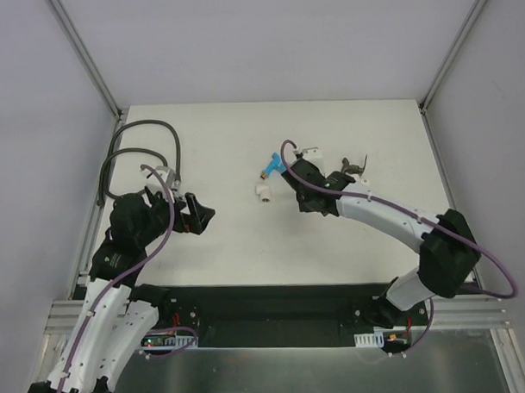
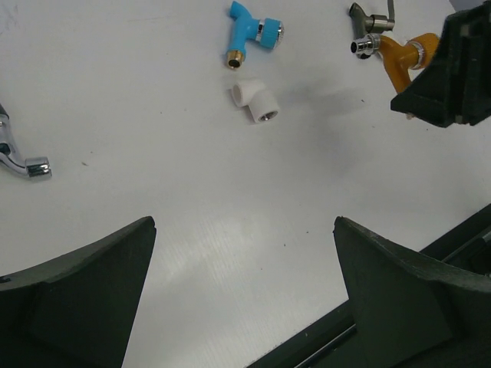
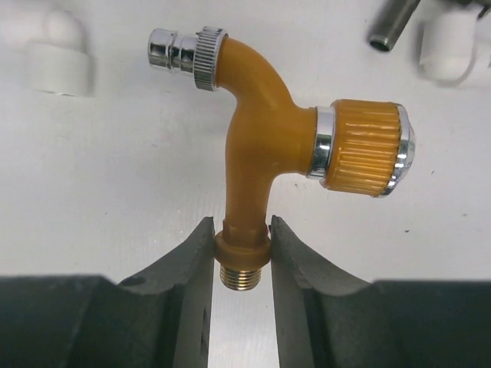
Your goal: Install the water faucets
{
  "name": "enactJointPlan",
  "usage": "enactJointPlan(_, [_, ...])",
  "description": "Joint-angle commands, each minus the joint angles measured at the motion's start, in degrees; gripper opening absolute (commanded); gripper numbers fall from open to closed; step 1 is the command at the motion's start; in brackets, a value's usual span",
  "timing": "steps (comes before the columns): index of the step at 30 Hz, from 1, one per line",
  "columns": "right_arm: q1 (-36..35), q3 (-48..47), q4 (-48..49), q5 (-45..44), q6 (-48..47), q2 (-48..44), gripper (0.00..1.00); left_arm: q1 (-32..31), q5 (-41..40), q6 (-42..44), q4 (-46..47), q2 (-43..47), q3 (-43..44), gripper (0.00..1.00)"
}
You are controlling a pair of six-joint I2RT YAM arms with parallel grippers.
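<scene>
1. My left gripper (image 2: pixel 242 222): jaws wide, empty. Beyond it lie 1 white elbow (image 2: pixel 255 101), then the blue faucet (image 2: pixel 249 34).
2. My right gripper (image 3: pixel 242 245): clamped on the orange faucet (image 3: pixel 261 146) at its collar, beside the grey-brown faucet (image 2: pixel 367 17). It has a glossy body, ribbed knob, chrome spout and brass thread.
3. Only the top view shows the black hose (image 1: pixel 148 127); my wrist hides the orange faucet there.

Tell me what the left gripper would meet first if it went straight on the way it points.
Nothing close ahead: it would pass well above the white elbow fitting, lying centred ahead of the open left gripper, with the blue faucet beyond. If it tilts down, the table comes first.
</scene>
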State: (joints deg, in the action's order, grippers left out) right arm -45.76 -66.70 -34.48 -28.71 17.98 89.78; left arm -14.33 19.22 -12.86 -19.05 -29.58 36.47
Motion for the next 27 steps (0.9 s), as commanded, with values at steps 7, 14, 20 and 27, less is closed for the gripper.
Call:
enactJointPlan(7, [-8.28, -0.45, -0.68, -0.04, -26.14, -17.08, 0.02, -0.44, 14.08, 0.47, 2.61, -20.74, 22.14, 0.99])
enactJointPlan(14, [-13.04, -1.41, -0.68, 5.59, -33.00, -23.42, 0.02, -0.44, 28.22, -1.20, 2.70, -34.56, 34.98, 0.99])
enactJointPlan(20, [-17.87, -2.56, 0.90, 8.75, -37.92, -23.25, 0.02, -0.44, 39.83, -3.31, 4.89, -38.01, 32.09, 0.99])
enactJointPlan(27, [-20.07, -5.72, 2.75, 10.69, -41.18, -19.73, 0.02, -0.44, 43.27, -5.86, 9.91, -35.20, 25.68, 0.99])
